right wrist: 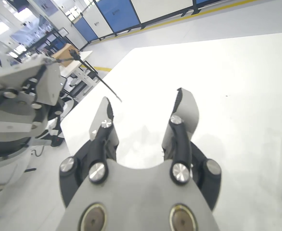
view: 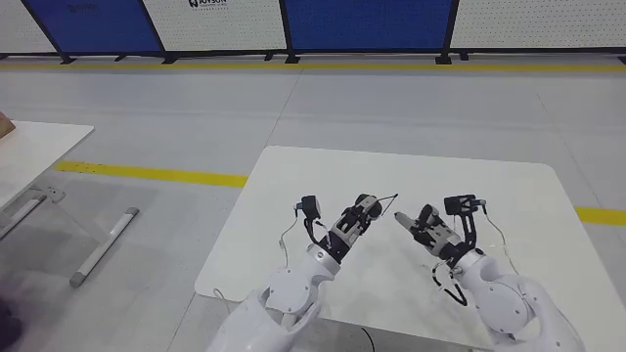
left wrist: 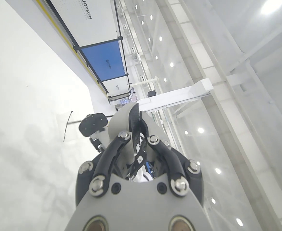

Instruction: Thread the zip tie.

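A thin black zip tie (view: 387, 198) sticks out of my left gripper (view: 370, 204), which is shut on it above the white table (view: 489, 186). In the right wrist view the left gripper (right wrist: 48, 61) holds the tie (right wrist: 100, 80) with its head up. The strap slants down, and its free tip ends just beside one fingertip of my right gripper (right wrist: 143, 99). That gripper stands open with nothing between its fingers, a short way right of the left one in the top view (view: 408, 221). In the left wrist view the shut fingers (left wrist: 139, 111) hide the held part; the tie (left wrist: 67, 127) shows off to one side.
Both grippers hover over the near middle of the table, whose left edge (view: 230, 225) lies close to the left arm. A second white table (view: 39, 147) and a metal bar (view: 103, 247) on the floor stand further left. Blue and white panels (view: 367, 5) line the back.
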Robot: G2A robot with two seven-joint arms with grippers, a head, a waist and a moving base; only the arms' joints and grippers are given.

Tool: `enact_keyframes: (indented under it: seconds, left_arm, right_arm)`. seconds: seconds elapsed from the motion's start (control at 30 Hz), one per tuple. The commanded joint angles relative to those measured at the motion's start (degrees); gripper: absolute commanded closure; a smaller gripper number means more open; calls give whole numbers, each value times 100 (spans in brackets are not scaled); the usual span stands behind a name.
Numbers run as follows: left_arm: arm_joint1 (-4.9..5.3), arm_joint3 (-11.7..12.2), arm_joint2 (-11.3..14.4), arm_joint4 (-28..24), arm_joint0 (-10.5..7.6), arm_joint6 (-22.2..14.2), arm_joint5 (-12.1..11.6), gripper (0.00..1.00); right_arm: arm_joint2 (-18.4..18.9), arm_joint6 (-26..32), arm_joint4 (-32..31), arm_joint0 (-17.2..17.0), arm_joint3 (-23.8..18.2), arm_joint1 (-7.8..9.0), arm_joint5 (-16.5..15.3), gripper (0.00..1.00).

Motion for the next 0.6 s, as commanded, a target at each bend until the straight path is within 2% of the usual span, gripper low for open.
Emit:
enact_keyframes:
  seconds: [0.0, 0.17, 0.23, 0.57]
  left_arm:
    - [-1, 36, -9, 10, 0, -6, 2, 100]
    - [-26, 174, 1, -36, -62, 102, 112, 100]
    - [-36, 240, 80, 276, -122, 204, 220, 100]
    - [-47, 249, 128, 360, -138, 273, 245, 100]
  right_arm:
    - [227, 48, 342, -67, -21, 26, -104, 0]
    - [842, 103, 1279, -340, -37, 96, -441, 0]
    - [1069, 236, 1633, -429, -5, 127, -551, 0]
    - [1069, 236, 1633, -429, -5, 127, -551, 0]
